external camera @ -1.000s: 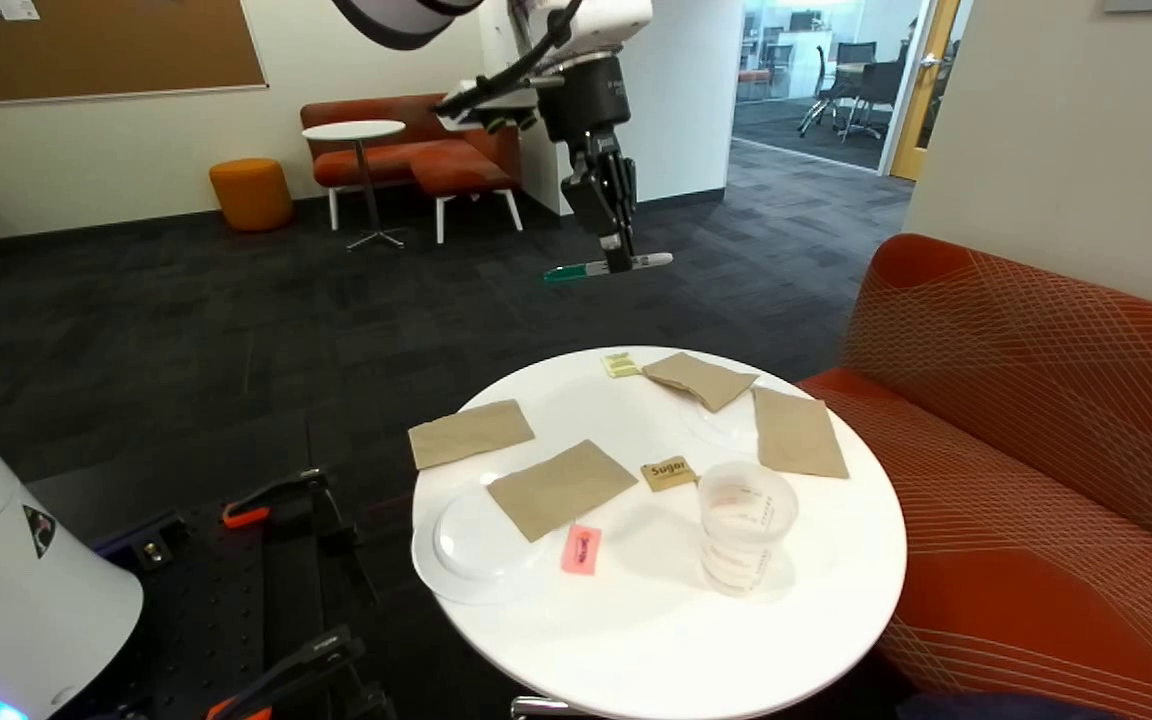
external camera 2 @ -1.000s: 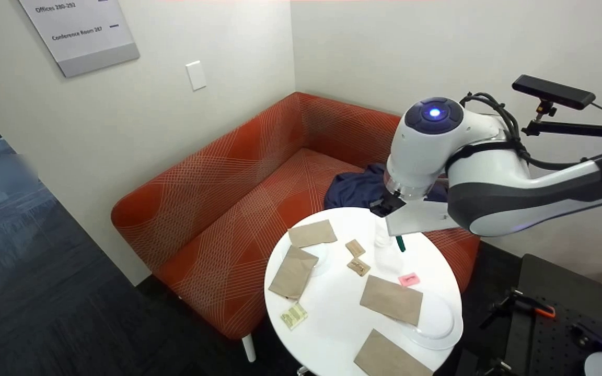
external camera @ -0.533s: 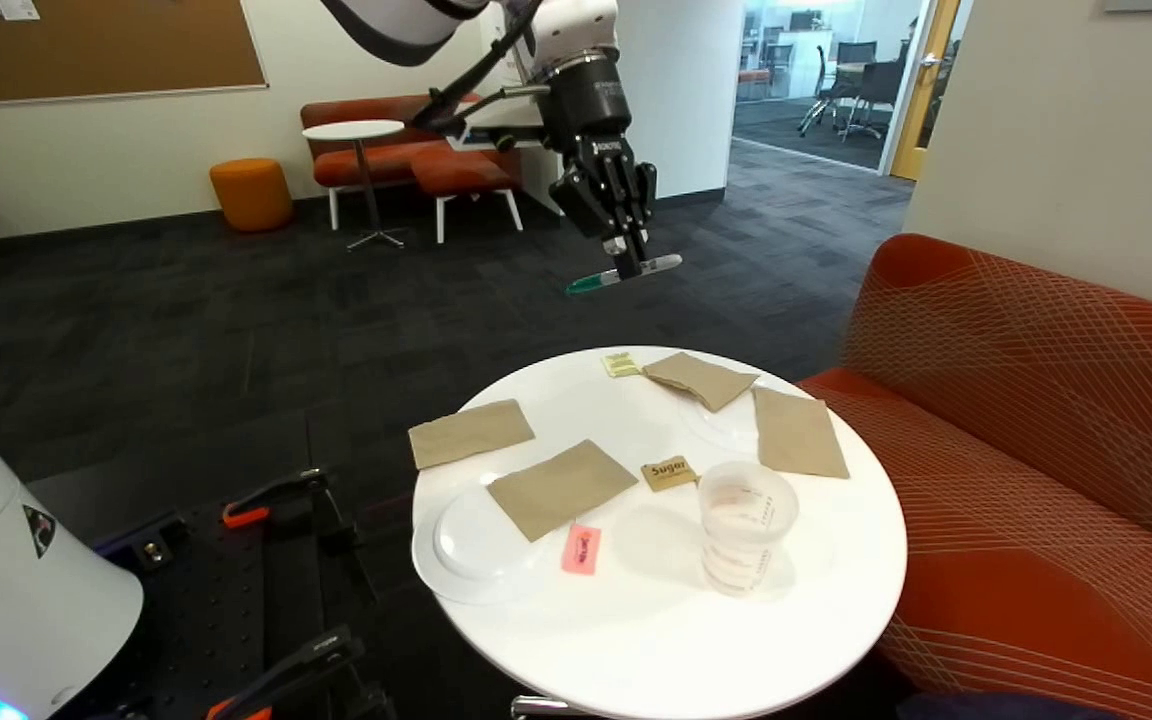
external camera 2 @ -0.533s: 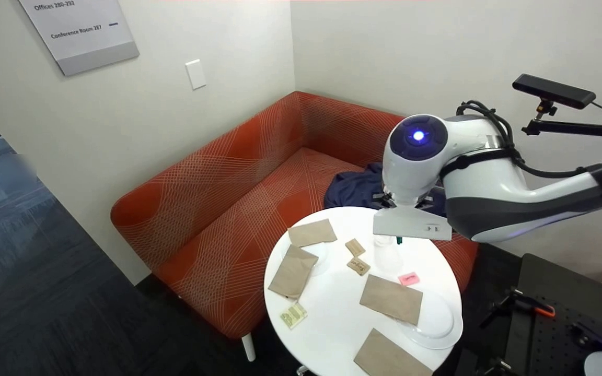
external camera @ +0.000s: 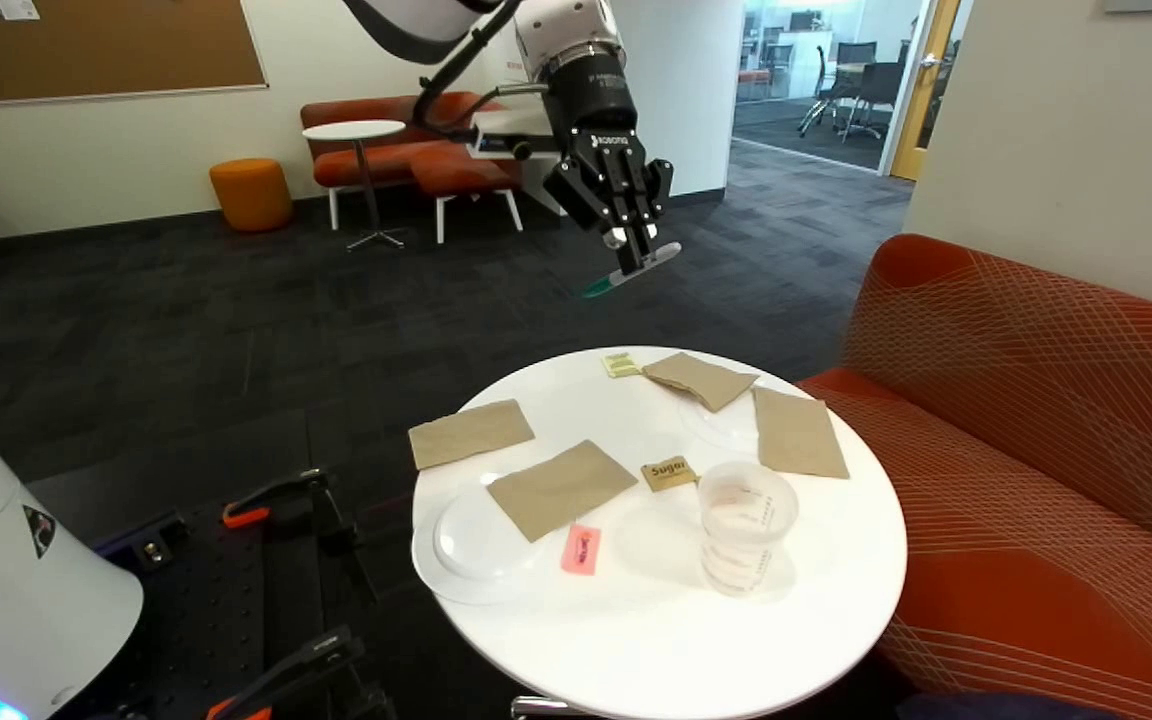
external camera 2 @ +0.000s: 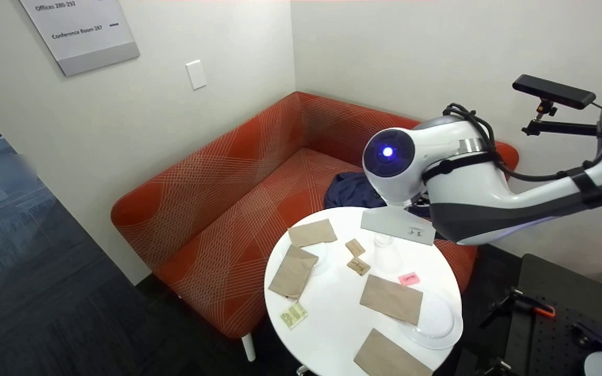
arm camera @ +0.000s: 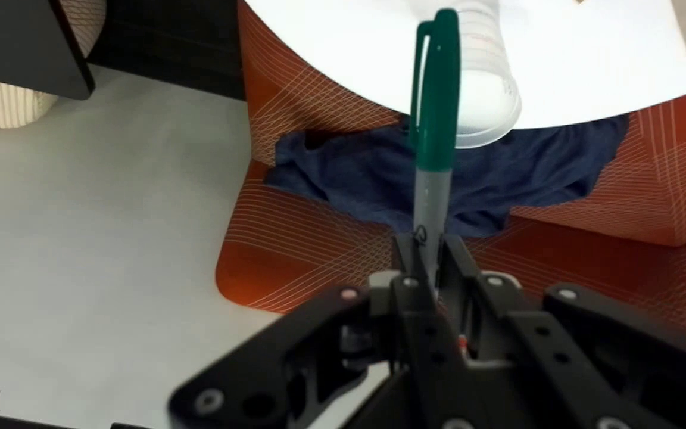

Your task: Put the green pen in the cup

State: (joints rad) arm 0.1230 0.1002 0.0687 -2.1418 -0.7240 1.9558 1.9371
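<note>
In an exterior view we see the hand (external camera: 633,264) pinching the green pen (external camera: 618,278) at a slant, well apart from the cup (external camera: 748,525) upright on the tabletop (external camera: 636,630). In an exterior view the arm (external camera 2: 463,189) hides that grip from us. In the wrist view the fingers (arm camera: 404,257) clamp the pen between them.

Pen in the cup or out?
Out: in an exterior view, the gripper holds the pen in the air, apart from the cup.
</note>
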